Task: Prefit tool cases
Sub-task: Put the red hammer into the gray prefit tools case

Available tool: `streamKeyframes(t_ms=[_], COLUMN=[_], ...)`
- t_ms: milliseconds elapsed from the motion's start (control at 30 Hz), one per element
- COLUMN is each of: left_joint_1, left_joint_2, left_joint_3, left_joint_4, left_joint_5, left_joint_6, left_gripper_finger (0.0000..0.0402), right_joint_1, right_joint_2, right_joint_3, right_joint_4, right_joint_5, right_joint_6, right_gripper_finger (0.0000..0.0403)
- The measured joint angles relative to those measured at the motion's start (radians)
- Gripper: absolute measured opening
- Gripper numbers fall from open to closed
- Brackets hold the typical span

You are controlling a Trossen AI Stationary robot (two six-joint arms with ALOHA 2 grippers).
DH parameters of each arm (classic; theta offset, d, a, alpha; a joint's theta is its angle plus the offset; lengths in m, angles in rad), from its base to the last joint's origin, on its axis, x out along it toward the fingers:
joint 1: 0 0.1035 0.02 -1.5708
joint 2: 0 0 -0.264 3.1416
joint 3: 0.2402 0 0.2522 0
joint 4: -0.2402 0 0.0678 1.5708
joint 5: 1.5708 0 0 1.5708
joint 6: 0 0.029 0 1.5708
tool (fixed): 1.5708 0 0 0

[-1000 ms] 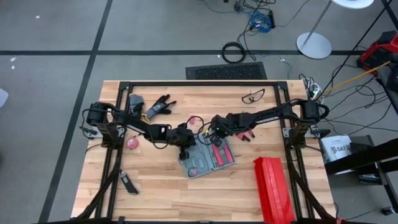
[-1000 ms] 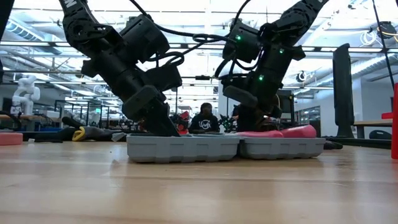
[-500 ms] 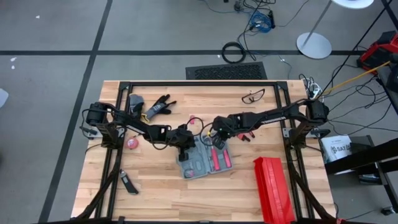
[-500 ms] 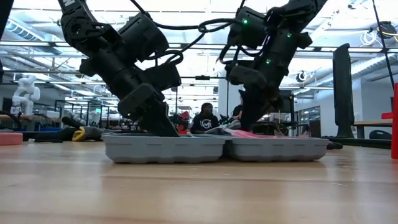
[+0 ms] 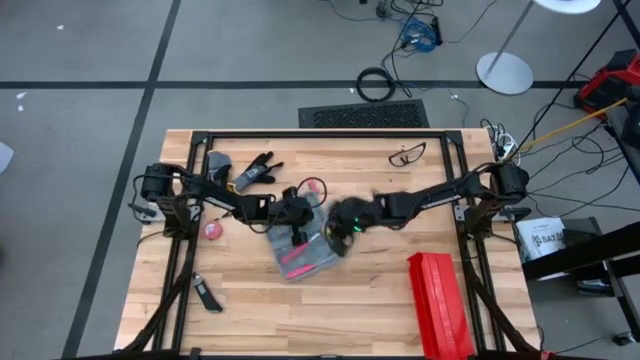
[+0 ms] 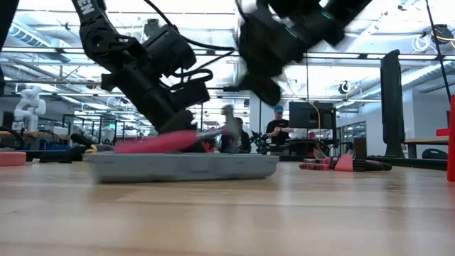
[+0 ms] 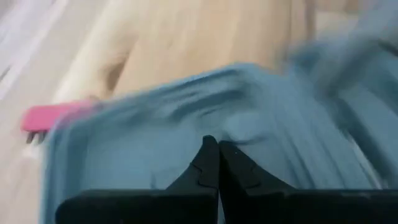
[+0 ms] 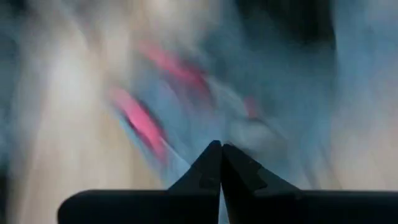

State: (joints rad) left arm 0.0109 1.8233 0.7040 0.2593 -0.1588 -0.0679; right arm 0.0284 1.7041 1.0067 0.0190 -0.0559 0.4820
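We find the right gripper [image 5: 345, 222] smeared by motion from above, its contact with the tool case [image 5: 303, 252] indeterminate. Both wrist views are blurred; the case [image 7: 205, 130] reads only as blue-grey streaks. The red box [image 5: 440, 305] is cut off at the frame edge.

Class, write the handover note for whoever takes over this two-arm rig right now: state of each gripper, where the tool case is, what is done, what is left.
Left gripper: shut, right up against the tool case.
Right gripper: shut, at the case's right side, not seen holding anything.
Tool case: flat on the table near the middle, between both arms, two pink-handled tools lying on it.
Red ribbed box: front right, untouched.
Done: two pink tools are on the case.
Left: whether they are seated in slots cannot be told; more pink tools lie on the table.
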Motion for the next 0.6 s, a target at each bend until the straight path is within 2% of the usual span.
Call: streamKeyframes(t_ms=[33,167,367,600], left_joint_1=[-0.001,-0.010,-0.010,-0.012], left_joint_2=[0.003,0.003,0.002,-0.128], left_joint_3=[0.004,0.002,0.002,-0.007], left_joint_4=[0.011,0.023,0.026,-0.043], left_joint_5=[0.020,0.080,0.083,0.085], left_joint_6=[-0.004,-0.002,-0.009,-0.014], left_gripper_finger=[0.0000,0.0000,0.0000,0.0000], right_joint_1=[-0.004,-0.011,-0.006,-0.003], right_joint_2=[-0.001,0.005,-0.004,-0.003], right_joint_3=[0.016,0.030,0.089,0.106], right_joint_4=[0.067,0.084,-0.007,-0.145], right_joint_5=[0.032,0.066,0.055,0.060], right_joint_6=[-0.001,-0.026,-0.060,-0.055], right_gripper_finger=[0.0000,0.0000,0.0000,0.0000])
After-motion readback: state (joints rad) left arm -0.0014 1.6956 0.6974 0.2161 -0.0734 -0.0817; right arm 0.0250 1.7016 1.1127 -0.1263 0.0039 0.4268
